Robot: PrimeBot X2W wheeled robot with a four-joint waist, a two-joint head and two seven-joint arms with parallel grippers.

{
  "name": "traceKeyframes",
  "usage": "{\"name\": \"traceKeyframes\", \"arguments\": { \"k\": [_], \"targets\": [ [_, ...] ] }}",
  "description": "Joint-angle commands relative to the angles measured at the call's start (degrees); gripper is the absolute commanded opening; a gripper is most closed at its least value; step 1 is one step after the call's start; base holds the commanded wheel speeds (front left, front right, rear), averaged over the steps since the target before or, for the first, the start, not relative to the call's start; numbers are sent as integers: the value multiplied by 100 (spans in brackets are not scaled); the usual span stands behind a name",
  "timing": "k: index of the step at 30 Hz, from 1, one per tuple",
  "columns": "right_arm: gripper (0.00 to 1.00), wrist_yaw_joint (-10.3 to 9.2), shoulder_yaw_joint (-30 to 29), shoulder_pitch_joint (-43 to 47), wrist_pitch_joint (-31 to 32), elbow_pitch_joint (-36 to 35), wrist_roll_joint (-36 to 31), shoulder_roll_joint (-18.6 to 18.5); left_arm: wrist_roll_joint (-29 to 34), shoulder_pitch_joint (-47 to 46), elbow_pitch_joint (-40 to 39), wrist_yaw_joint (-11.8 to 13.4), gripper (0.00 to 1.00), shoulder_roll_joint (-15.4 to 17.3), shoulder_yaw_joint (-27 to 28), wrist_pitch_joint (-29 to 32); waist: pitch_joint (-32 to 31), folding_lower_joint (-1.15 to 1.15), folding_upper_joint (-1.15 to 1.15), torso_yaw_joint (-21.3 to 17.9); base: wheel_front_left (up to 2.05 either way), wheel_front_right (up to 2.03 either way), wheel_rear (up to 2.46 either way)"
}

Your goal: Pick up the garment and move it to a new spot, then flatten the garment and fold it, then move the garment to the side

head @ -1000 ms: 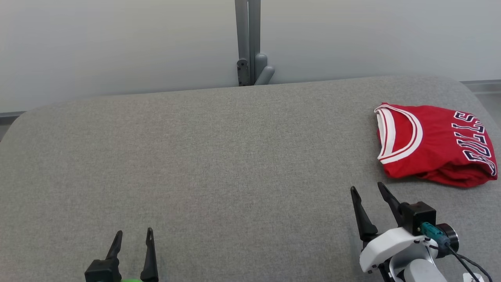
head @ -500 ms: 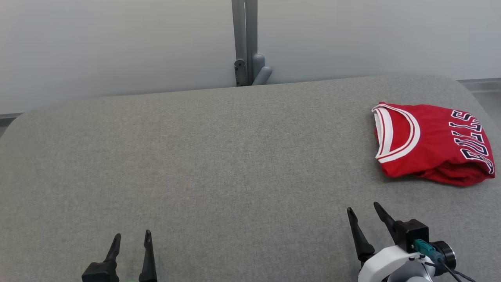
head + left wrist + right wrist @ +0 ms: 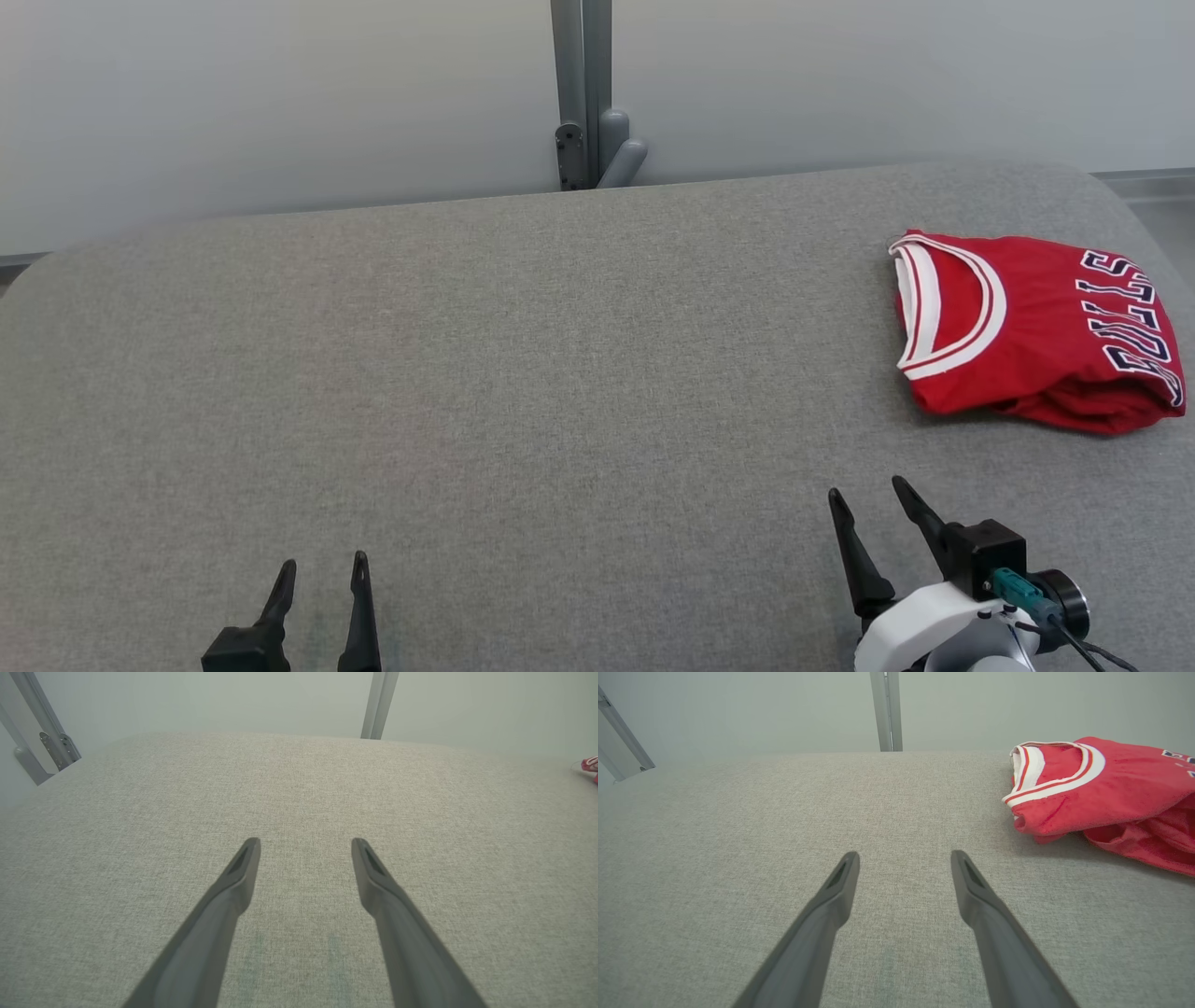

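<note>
- Grey fabric-covered desk: spreads across the head view, rounds off at both far corners, shows a fine even weave.
- Pale grey-white wall: runs plain behind the desk's far edge.
- Grey metal post: rises against the wall at the middle, carries a small bracket at its foot just above the desk's far edge.
- Slanted grey metal strut: stands at the upper left of the left wrist view, beside a desk corner.
- Red basketball jersey: lies folded into a compact bundle on the far right part of the desk, close to the right edge. Turns a white-and-red banded opening toward the desk's middle, bears dark white-outlined lettering on the side nearest the right edge, bunches into loose folds along its near side.
- Left pincer: hangs low at the near left over bare fabric, dark fingers spread apart, gripping nothing, well apart from the jersey.
- Right pincer: sits at the near right, fingers parted wide and empty, near the jersey without touching it.
</note>
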Motion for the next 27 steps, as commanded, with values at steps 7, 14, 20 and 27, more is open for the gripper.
{"name": "traceKeyframes", "arguments": {
  "k": [7,14,20,27],
  "targets": [
    [100,-8,-69,-14,-22,-292,194,-17,-11,33,-31,24,100,22,-16,1,0,0,49,-28,0,0,0],
    [100,-8,-78,57,-22,-439,263,-15,-24,27,-38,40,100,22,-15,2,-9,0,49,-56,0,0,0],
    [100,-8,-67,69,-22,-409,263,-15,-16,-4,-53,40,100,22,-8,2,-8,0,49,-59,0,0,0],
    [100,1,-30,22,0,-393,241,1,-12,-3,-51,29,100,0,11,0,-6,0,0,-64,0,0,0]
  ]
}}
